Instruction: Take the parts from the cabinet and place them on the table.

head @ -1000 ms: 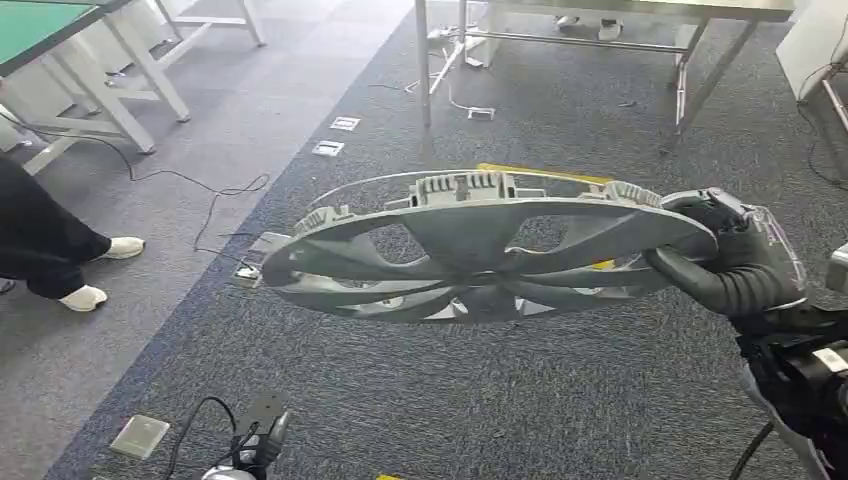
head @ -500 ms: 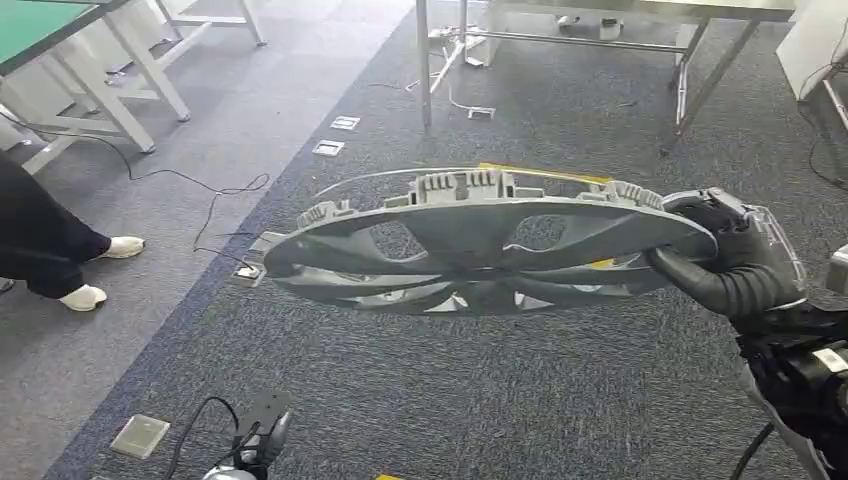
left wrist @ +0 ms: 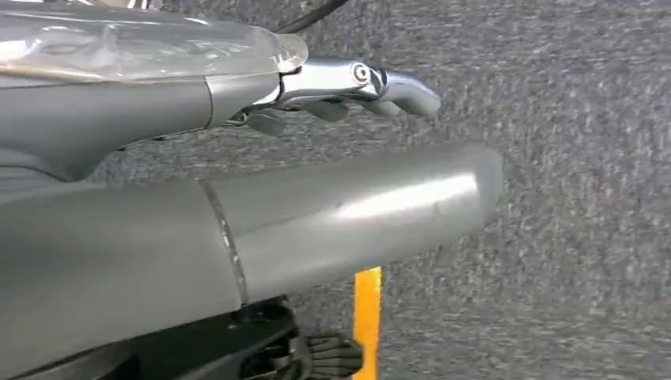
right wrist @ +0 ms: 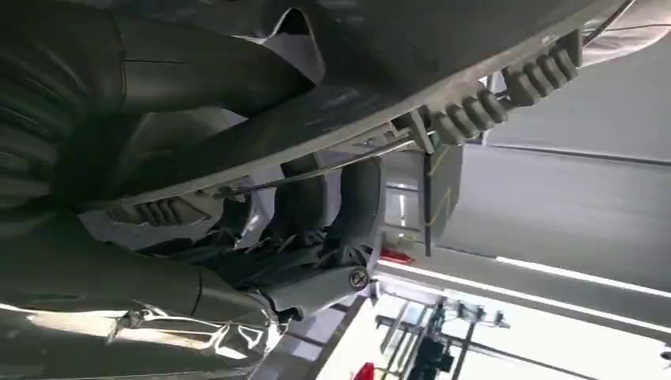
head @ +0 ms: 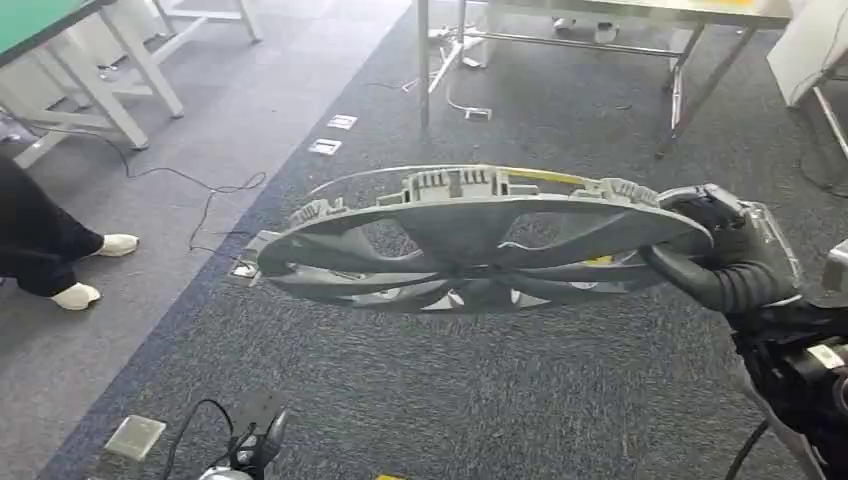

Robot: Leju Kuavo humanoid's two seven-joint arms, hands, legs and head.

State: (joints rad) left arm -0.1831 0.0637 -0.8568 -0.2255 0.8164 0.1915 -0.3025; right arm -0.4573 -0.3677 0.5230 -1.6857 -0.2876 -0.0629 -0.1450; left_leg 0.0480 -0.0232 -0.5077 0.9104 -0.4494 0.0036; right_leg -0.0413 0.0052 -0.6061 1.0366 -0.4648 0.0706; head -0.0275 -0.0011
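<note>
A large grey wheel cover point(head: 470, 235) with open spokes and clips along its rim hangs nearly flat above the dark carpet, in the middle of the head view. My right hand point(head: 725, 255) grips its right edge, dark fingers wrapped over the rim. The right wrist view shows the cover's rim point(right wrist: 443, 47) close up, with my fingers point(right wrist: 348, 206) curled under it. My left hand point(left wrist: 332, 210) hangs over the carpet with its thumb straight out, fingers apart and nothing in it.
A metal-legged table point(head: 690, 70) stands ahead across the carpet. A green-topped table on white legs point(head: 100, 60) is at the far left. A person's legs and white shoes point(head: 80, 295) are at the left edge. Cables point(head: 200, 200) and floor sockets point(head: 135, 437) lie on the floor.
The whole picture has shifted slightly, so the camera moved. The wheel cover stays in my right hand's grip at about the same height and tilt.
</note>
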